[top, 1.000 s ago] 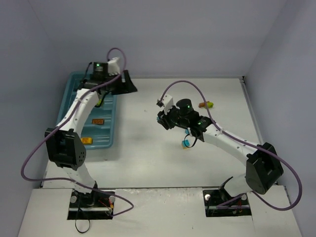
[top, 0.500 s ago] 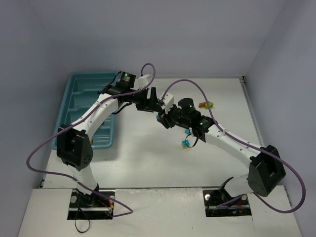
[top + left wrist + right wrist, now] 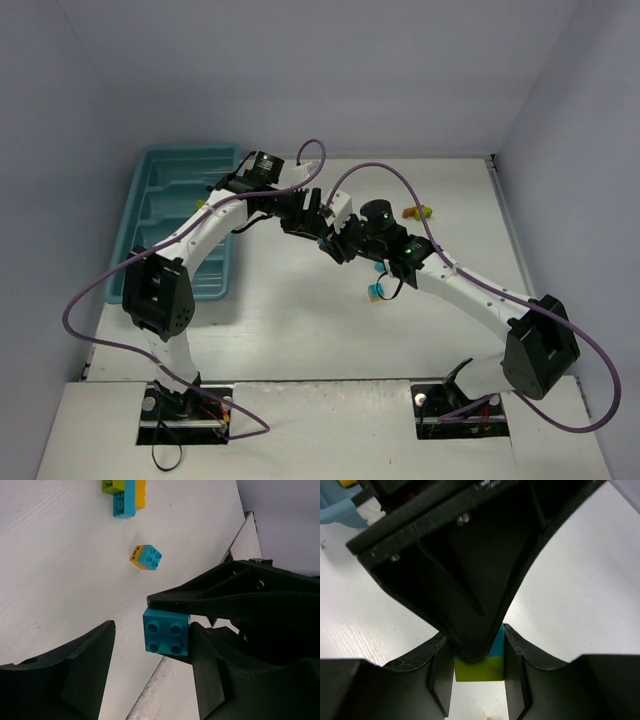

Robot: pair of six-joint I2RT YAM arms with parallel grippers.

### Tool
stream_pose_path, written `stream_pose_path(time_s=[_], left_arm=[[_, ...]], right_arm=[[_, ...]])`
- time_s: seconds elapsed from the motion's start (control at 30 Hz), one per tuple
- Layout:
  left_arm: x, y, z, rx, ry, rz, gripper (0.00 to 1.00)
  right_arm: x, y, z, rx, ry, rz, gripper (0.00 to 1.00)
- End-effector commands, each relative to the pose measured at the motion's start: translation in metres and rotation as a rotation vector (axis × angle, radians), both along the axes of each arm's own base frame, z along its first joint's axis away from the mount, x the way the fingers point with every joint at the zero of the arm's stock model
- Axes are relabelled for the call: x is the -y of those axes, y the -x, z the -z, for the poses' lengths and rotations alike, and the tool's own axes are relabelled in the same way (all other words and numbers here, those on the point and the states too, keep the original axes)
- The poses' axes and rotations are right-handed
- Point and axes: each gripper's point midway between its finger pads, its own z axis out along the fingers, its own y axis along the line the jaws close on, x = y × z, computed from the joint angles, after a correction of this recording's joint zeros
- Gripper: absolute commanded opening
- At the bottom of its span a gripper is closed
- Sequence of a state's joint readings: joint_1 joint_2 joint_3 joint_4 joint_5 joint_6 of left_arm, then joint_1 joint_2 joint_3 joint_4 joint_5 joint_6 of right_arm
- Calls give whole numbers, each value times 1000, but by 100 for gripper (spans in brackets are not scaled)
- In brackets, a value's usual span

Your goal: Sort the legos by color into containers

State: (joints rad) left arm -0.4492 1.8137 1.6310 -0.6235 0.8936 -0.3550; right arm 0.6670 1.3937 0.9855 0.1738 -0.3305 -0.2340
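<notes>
- 1 tray (image 3: 185, 150) – far-left corner of desk (image 3: 300, 335).
- L end effector (image 3: 305, 213), jaws apart, astride cyan-lime brick (image 3: 166, 637); R end effector (image 3: 479, 652) clamps it.
- Loose – cyan-yellow brick (image 3: 377, 291) mid-desk, blue-lime-yellow bricks by it, orange-lime brick (image 3: 416, 212) nr far edge.

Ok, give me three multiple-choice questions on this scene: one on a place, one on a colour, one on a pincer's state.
1. The tray sits: A at the left of the table; B at its right; C in its centre.
2. The studded brick at the left pincer is: A orange; B cyan; C brown.
3. The right pincer is: A open; B shut on the cyan-and-lime stack; C out of view.
A, top view shows it left; B, seen in the left wrist view; B, fingers press both its sides.
</notes>
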Motion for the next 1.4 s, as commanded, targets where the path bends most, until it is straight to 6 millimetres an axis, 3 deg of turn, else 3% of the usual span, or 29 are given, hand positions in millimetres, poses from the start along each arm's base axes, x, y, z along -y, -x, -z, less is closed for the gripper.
stream_pose_path(time_s=[0.0, 0.2, 0.33, 0.37, 0.5, 0.6, 0.63, 0.67, 0.73, 0.8, 0.9, 1.03, 1.37], left_arm=[[9, 6, -21, 49, 41, 57, 54], [10, 5, -21, 47, 48, 64, 52], [11, 3, -22, 56, 47, 62, 28], [12, 3, -22, 58, 52, 63, 17], [15, 2, -28, 71, 76, 71, 0], [13, 1, -29, 88, 72, 70, 0], [13, 1, -29, 93, 70, 70, 0], [11, 0, -28, 100, 58, 68, 0], [8, -1, -28, 119, 48, 72, 0], [3, -4, -27, 119, 32, 60, 0], [0, -7, -31, 130, 33, 52, 0], [0, -7, -38, 143, 55, 58, 0], [4, -4, -48, 134, 103, 69, 0]], right_arm=[[-7, -10, -48, 128, -90, -10, 11], [-7, -10, -45, 124, -84, -12, 12], [-8, -10, -42, 117, -82, -15, 13], [-9, -10, -42, 114, -83, -17, 14], [-9, -11, -39, 109, -79, -13, 20], [-8, -12, -35, 98, -70, -9, 36], [-8, -12, -34, 95, -69, -9, 54], [-8, -12, -33, 90, -65, -9, 61], [-6, -11, -31, 84, -59, -8, 72], [-4, -10, -30, 83, -52, -7, 75], [1, -10, -29, 86, -41, 5, 75], [4, -11, -26, 81, -30, 7, 64], [3, -9, -21, 63, -31, -5, 50]])
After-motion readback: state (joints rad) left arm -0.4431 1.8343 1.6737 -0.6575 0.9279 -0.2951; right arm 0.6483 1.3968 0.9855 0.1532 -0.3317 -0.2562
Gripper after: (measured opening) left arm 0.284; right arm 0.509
